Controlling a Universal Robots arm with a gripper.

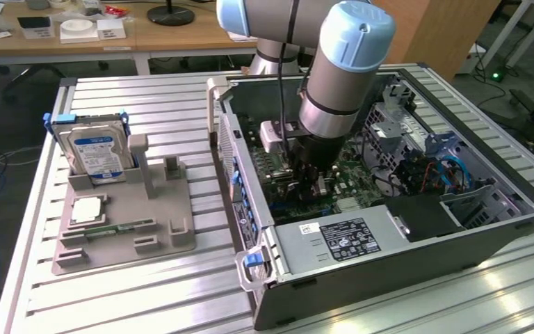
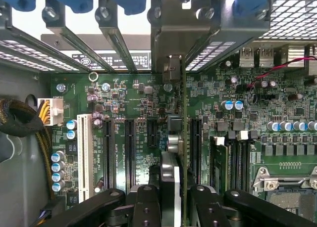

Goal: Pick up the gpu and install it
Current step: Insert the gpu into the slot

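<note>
The black two-fingered gripper (image 2: 174,200) is reaching down into the open computer case, and its fingers (image 2: 144,207) are closing on the gpu (image 2: 184,138), a thin dark circuit card seen edge-on in the wrist view. The card is running as a narrow vertical strip from between the fingertips at the lower middle of the frame up to its pale metal bracket (image 2: 171,36) at the upper middle, so it is sitting directly in the grip, standing upright over the green motherboard (image 2: 138,96). Its lower edge is lying between the black expansion slots (image 2: 130,153) to its left and another black slot (image 2: 195,143) just to its right; whether it is seated in a slot cannot be told.

In the exterior view the gripper (image 1: 306,174) is hanging at the centre of the frame beneath the grey and light-blue robot arm (image 1: 341,62), deep inside the dark metal computer case (image 1: 489,229) lying on its side. A grey power supply with a white label (image 1: 341,240) is occupying the case's lower middle part.

Well apart, at the left of the frame, a grey plastic parts stand (image 1: 123,229) is resting on the ribbed aluminium table (image 1: 137,299). It is holding an upright boxy hard drive with a blue-white label (image 1: 95,153), a square silver processor chip (image 1: 89,209) and a narrow green memory stick (image 1: 119,228) lying flat.
</note>
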